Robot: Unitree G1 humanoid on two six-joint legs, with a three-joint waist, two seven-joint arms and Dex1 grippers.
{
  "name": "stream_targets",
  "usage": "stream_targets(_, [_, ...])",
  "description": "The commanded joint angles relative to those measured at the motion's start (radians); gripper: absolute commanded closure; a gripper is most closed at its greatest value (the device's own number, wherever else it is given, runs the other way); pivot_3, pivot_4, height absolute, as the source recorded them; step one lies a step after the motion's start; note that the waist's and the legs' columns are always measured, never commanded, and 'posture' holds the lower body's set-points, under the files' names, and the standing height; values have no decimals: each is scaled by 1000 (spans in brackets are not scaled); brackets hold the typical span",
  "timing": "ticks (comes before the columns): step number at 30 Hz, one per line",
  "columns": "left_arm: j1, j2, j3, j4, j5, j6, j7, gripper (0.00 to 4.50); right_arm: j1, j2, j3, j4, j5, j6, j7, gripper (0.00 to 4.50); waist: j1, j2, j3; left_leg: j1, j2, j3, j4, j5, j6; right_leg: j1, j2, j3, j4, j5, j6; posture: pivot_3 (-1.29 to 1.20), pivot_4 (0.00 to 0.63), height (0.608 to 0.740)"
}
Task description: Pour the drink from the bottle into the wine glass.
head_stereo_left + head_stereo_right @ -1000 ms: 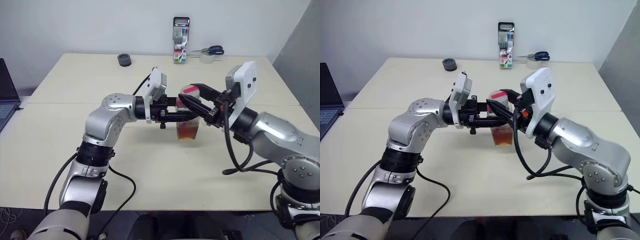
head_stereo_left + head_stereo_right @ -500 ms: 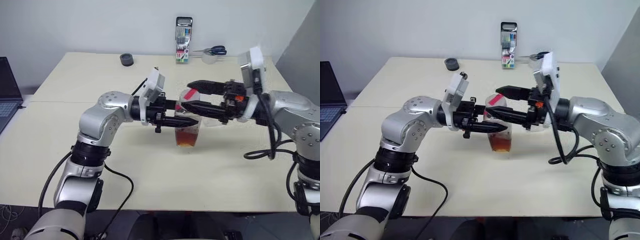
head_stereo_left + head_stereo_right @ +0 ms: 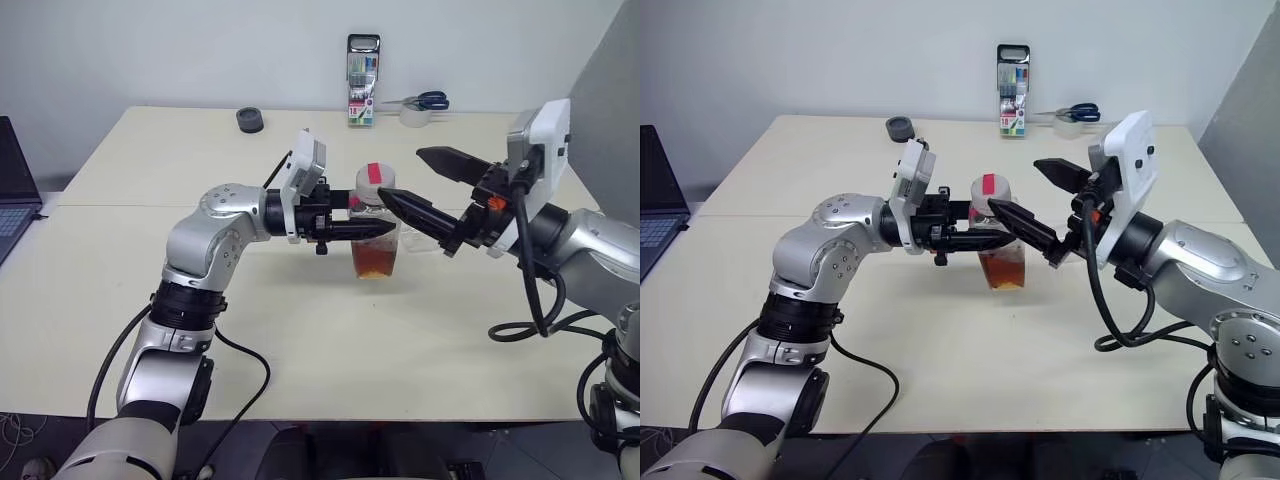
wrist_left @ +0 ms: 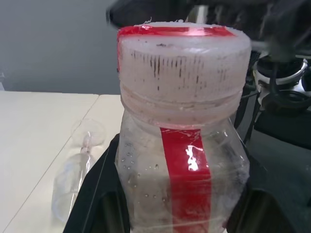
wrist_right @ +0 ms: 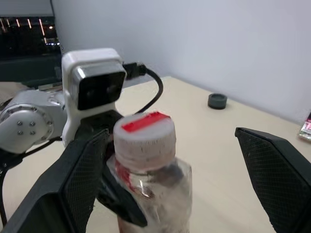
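Showing a wordless red strip, the bottle (image 4: 182,160).

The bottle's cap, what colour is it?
White plastic cap with a red strip across its top; the left wrist view shows it best.

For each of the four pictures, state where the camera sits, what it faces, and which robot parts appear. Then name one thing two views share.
Left eye view: head camera, looking down at the table; both arms, left gripper shut on the bottle, right gripper open.
Right eye view: the same scene.
Left wrist view: faces the bottle's cap; wine glass lying behind.
Right wrist view: faces the cap between its fingers.
Shared: the bottle.
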Motion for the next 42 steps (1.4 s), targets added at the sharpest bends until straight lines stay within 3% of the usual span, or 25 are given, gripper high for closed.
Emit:
stream_targets(1, [-45, -13, 13, -13, -4, -24, -1, 2622, -25, 18, 22, -31, -31, -28, -32, 45, 0, 0, 0, 0, 0, 0, 0, 0, 0, 0, 0, 0, 0, 0, 0, 0, 150, 740])
stream_targets(16, [-58, -6, 14, -15, -4, 0, -4, 2622, -4, 97, 53, 19, -178, -81, -22, 45, 0, 0, 0, 0, 0, 0, 0, 0, 0, 0, 0, 0, 0, 0, 0, 0, 150, 740])
stream_targets(27, [-50, 12, 17, -15, -2, 3, -7, 2622, 38, 39, -24, -27, -77, -43, -36, 45, 0, 0, 0, 0, 0, 0, 0, 0, 0, 0, 0, 0, 0, 0, 0, 0, 150, 740])
stream_targets(42, [-63, 14, 18, 11, 7, -19, -12, 2622, 32, -18, -14, -45, 60, -43, -17, 45, 0, 0, 0, 0, 0, 0, 0, 0, 0, 0, 0, 0, 0, 0, 0, 0, 150, 740])
